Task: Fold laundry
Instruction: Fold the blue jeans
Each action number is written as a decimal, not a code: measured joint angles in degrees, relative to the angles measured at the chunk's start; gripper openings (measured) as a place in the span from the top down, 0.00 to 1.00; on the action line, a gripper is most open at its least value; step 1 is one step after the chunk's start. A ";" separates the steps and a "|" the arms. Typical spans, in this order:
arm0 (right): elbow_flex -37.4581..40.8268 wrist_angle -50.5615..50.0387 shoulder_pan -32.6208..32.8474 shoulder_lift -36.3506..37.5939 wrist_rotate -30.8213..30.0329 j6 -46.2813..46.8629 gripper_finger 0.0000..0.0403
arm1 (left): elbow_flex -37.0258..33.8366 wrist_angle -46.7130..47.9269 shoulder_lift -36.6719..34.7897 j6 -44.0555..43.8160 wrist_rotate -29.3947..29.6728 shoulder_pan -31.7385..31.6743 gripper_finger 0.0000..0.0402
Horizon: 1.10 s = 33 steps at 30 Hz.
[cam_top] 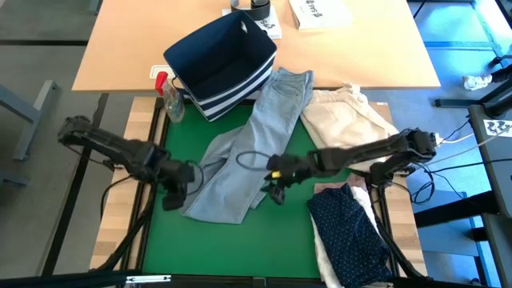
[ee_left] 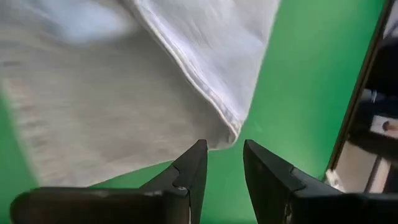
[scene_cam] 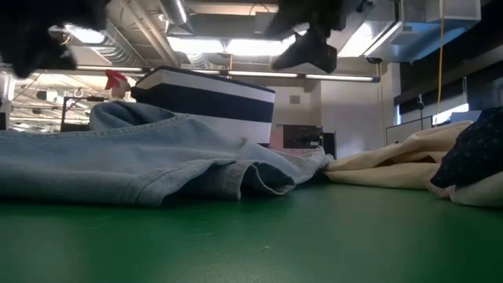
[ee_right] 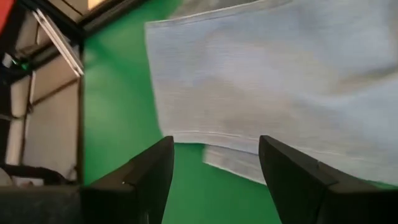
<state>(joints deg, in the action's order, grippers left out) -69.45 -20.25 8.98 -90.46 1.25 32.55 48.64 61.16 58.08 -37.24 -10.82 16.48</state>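
The light grey jeans [cam_top: 248, 152] lie spread on the green mat [cam_top: 280, 248], one end beside the navy bin and the other toward the near left. My left gripper [cam_top: 176, 194] hovers open over the jeans' near-left hemmed corner [ee_left: 229, 127], with green mat showing between its fingertips [ee_left: 221, 168]. My right gripper [cam_top: 276, 190] stands open above the jeans' right edge [ee_right: 211, 140], with nothing between its fingers. A navy white-dotted shirt [cam_top: 348, 228] lies on white cloth [cam_top: 324, 254] at the near right, and a bit of pale pink cloth [cam_top: 356, 186] shows at its far end.
The navy bin with white stripes [cam_top: 220, 64] lies tipped at the mat's far edge, next to a spray bottle with a red top [cam_top: 170, 100]. A cream-beige cloth bundle [cam_top: 344, 120] lies at the far right. Bare green mat lies near the front.
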 joint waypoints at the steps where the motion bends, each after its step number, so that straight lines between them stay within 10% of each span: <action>1: 0.00 1.39 1.22 -0.91 -1.09 1.95 0.43 | -2.25 -2.09 -0.61 -0.30 -0.02 1.90 0.75; 14: -0.02 5.16 10.49 -10.67 -7.02 21.18 0.43 | -22.63 -32.15 -1.22 -6.41 -1.38 13.31 0.75; 33: -0.02 14.18 13.40 -13.54 -8.13 19.67 0.43 | -30.71 -53.62 -1.03 -12.25 5.97 16.58 0.88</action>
<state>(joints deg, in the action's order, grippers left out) -69.47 -6.07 22.38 -104.00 -6.88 52.21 17.93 7.54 57.04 -49.49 -4.85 33.06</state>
